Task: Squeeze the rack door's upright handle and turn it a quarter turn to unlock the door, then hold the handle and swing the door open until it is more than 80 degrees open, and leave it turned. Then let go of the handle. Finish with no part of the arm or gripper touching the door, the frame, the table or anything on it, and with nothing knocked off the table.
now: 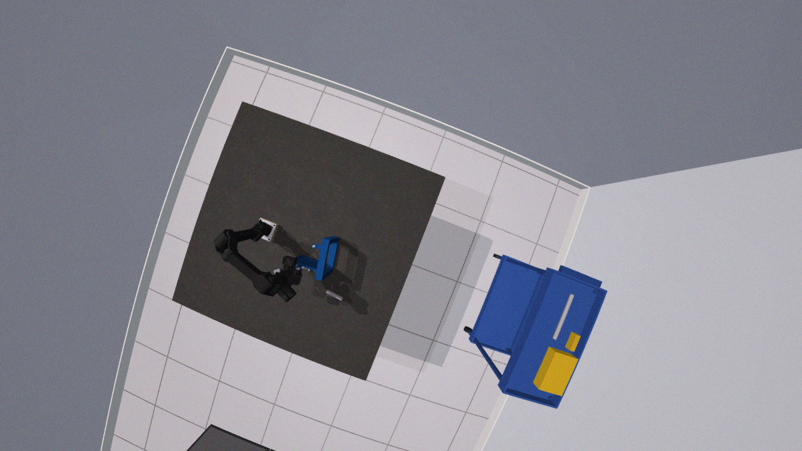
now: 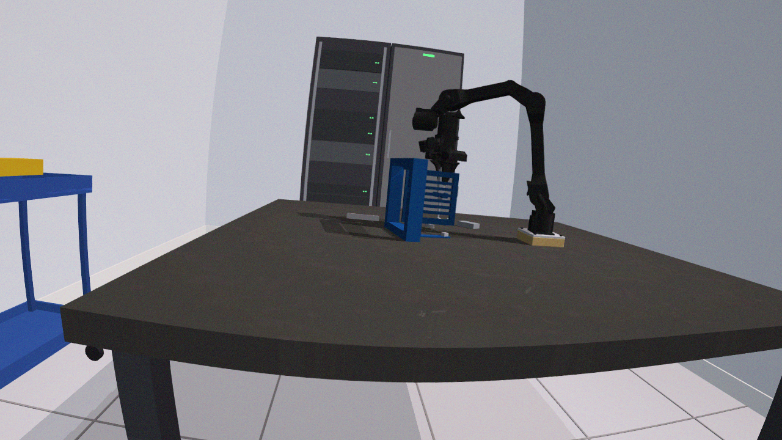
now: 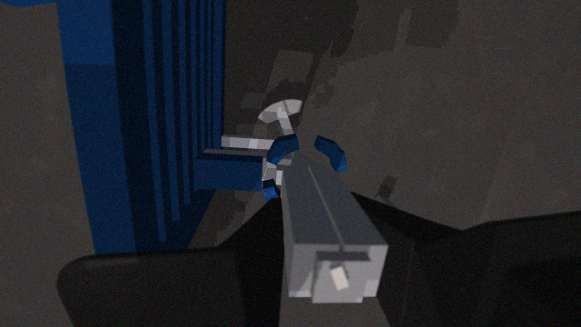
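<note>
The blue slatted door (image 1: 306, 262) (image 2: 453, 208) (image 3: 97, 159) stands swung out from the blue frame (image 1: 321, 272) (image 2: 416, 202), roughly at a right angle in the top view. The grey upright handle (image 3: 322, 209) is at the door's free edge, with blue curved pieces near its lower part. My gripper (image 3: 311, 204) (image 2: 445, 176) is shut on the handle, one dark finger on each side. In the top view the arm hides the fingers and the handle. How far the handle is turned is hard to tell.
On the table (image 1: 291, 156) (image 2: 328, 284), a light bar (image 1: 334, 295) (image 2: 363, 217) lies beyond the frame. A pale block (image 2: 468, 225) lies between door and arm base (image 2: 541, 238). A blue cart (image 1: 504, 302) (image 2: 38, 188) stands off the table; server cabinets (image 2: 349, 120) stand behind it.
</note>
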Tool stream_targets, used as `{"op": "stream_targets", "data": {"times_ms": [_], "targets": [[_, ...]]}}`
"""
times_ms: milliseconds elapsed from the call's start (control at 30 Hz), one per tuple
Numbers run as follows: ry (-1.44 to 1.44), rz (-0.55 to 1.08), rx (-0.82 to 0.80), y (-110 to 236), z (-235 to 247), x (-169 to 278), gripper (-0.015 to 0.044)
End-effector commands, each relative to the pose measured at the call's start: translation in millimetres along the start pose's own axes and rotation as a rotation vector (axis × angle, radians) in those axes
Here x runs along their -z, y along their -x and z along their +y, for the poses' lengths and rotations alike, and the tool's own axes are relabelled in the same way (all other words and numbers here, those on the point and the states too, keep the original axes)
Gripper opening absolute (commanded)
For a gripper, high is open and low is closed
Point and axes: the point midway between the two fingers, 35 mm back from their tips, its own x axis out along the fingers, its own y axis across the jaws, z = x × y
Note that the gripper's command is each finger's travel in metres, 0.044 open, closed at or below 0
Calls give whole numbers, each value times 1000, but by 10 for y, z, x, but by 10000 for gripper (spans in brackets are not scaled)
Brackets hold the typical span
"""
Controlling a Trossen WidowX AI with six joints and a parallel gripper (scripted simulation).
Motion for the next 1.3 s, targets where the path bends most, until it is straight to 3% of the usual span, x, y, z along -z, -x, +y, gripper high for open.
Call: {"op": "stream_targets", "data": {"times_ms": [0, 800, 1133, 1267], "targets": [[89, 4, -8, -2, -62, -27, 26], [193, 3, -7, -3, -192, -70, 26], [193, 3, -7, -3, -192, -70, 289], [193, 3, -7, 14, -194, -72, 298]]}}
